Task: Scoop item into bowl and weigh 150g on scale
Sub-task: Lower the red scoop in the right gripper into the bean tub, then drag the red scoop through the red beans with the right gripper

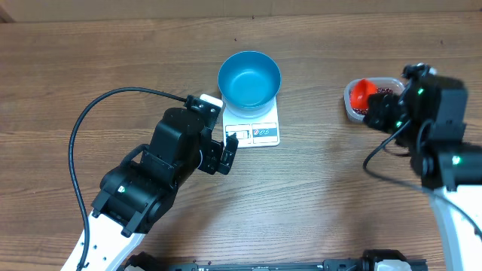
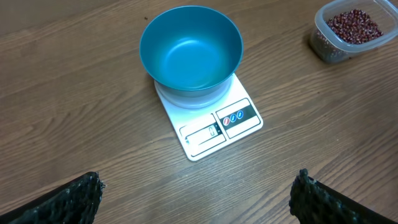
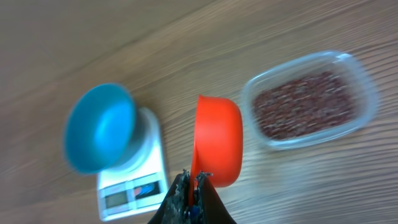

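Right gripper (image 3: 193,186) is clamped on the handle of the red-orange scoop (image 3: 217,146), which hangs right by the clear tub (image 3: 367,93) where the beans (image 3: 301,102) sit. Left gripper (image 2: 196,200) is spread wide with nothing in it, over the tabletop near the scale (image 2: 214,127). Blue bowl (image 2: 190,56) is on the scale but totally empty, so basically all the scooping and weighing is left to do

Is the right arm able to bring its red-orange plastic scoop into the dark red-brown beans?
Probably yes: the beans lie in a lidless clear rectangular plastic tub, and the scoop is beside it, nothing between.
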